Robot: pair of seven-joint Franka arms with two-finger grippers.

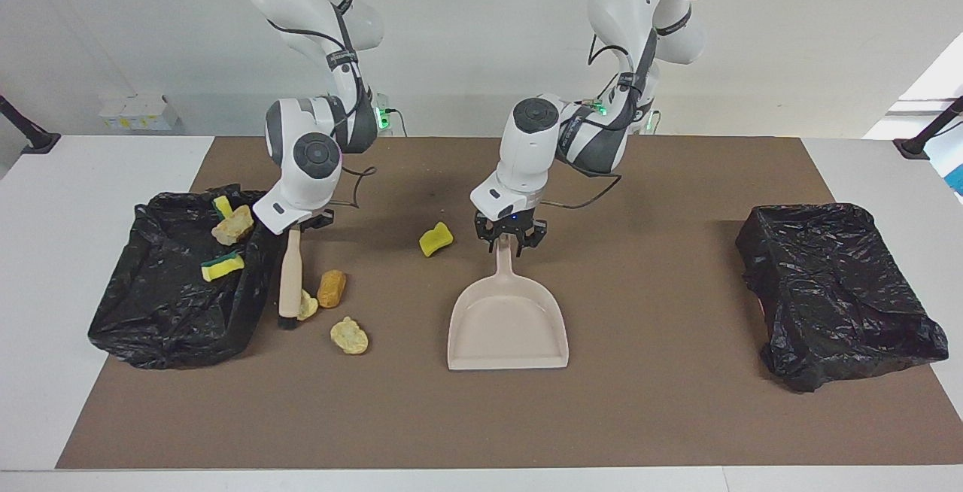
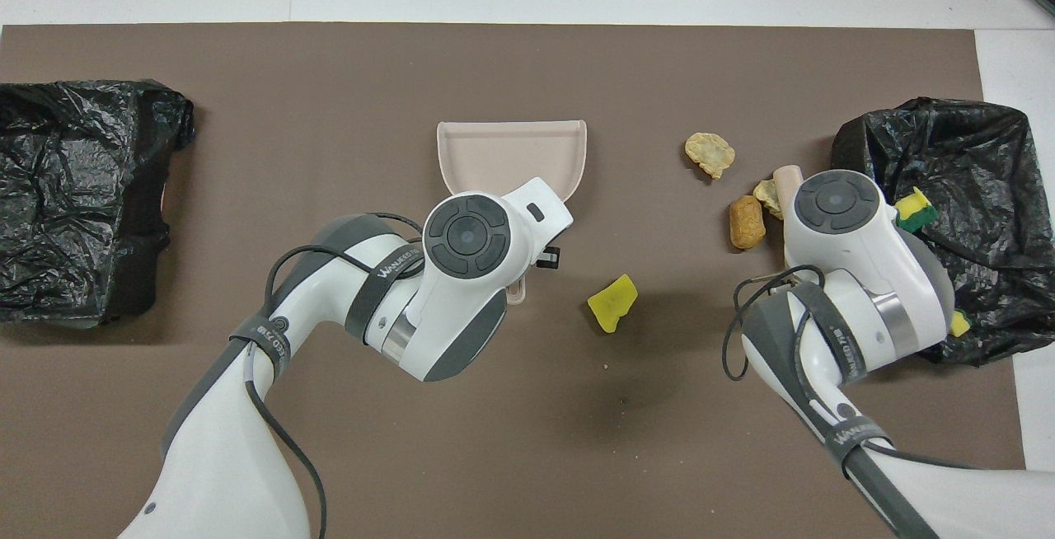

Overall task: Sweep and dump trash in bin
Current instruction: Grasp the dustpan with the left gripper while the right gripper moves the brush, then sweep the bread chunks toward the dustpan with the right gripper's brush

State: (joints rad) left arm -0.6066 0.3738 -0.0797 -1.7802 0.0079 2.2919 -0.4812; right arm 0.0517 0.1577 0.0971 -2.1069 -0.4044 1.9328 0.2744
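Right arm [image 2: 857,275] hides brush [image 2: 787,180] handle overhead

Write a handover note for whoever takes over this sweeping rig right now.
Right pincer: shut on the brush handle, bristles down beside a beige chunk.
Left pincer: at the dustpan handle; the pan is empty, flat on the mat.
Done: three pieces lie in the black bin at the right arm's end.
Left: that chunk, the second beige chunk, orange-brown lump and yellow sponge to sweep and dump.
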